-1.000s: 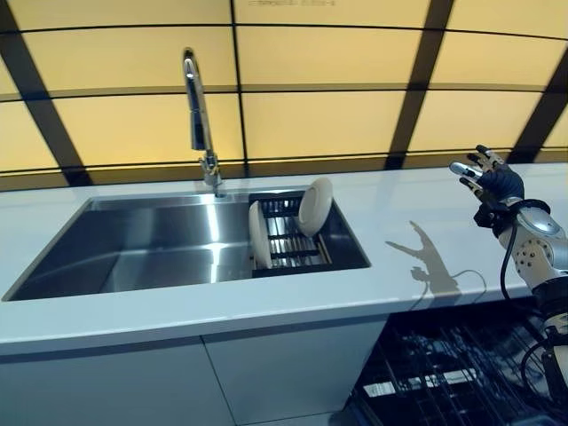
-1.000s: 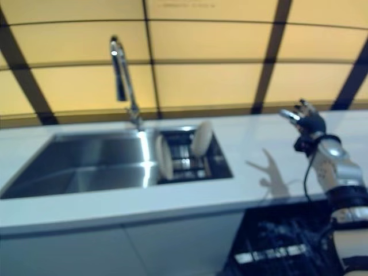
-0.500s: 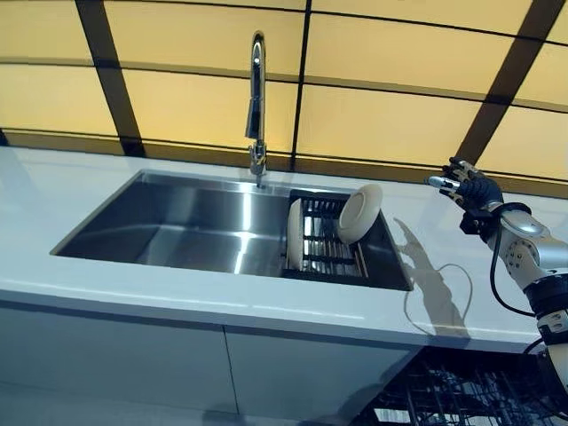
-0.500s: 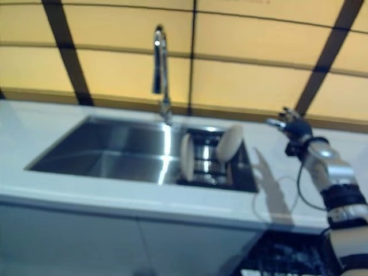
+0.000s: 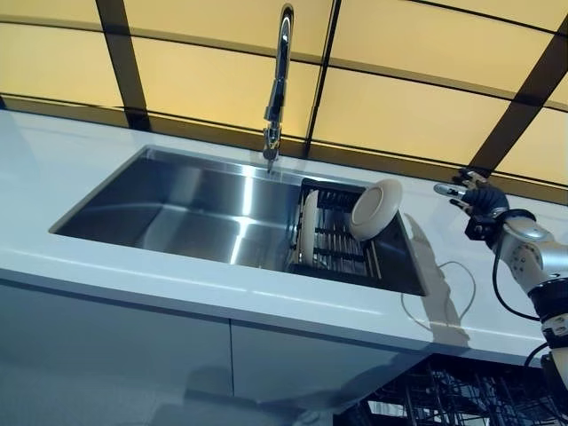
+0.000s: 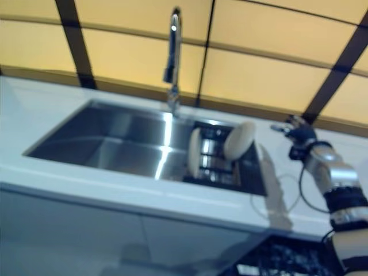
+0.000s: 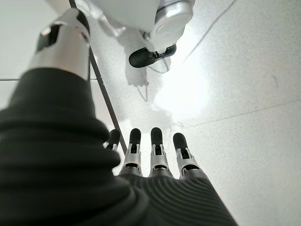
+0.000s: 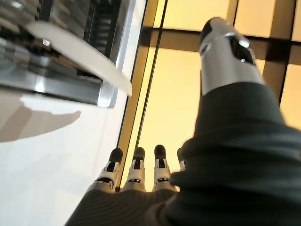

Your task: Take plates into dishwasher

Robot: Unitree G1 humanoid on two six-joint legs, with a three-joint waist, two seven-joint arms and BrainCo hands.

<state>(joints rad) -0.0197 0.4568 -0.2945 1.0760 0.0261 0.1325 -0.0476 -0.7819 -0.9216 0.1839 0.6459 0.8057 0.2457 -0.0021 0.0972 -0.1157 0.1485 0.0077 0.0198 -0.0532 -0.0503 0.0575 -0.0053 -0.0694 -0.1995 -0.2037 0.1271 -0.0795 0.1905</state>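
Both plates (image 5: 374,209) sit in the sink rack (image 5: 342,248), centre frame. Right hand (image 5: 479,197) at right, fingers released, empty; left hand (image 7: 155,155) likewise. Risk: leaning plate tips if nudged.

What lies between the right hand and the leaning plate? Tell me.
Only bare white countertop and the sink's rim: the open right hand hovers apart from the leaning plate, seen in the left eye view.

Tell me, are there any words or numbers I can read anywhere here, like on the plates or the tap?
No text can be read.
The two plates in the sink rack, the tap and the counter are plain.
A small white label sits on the dishwasher rack at the bottom: too small to read.
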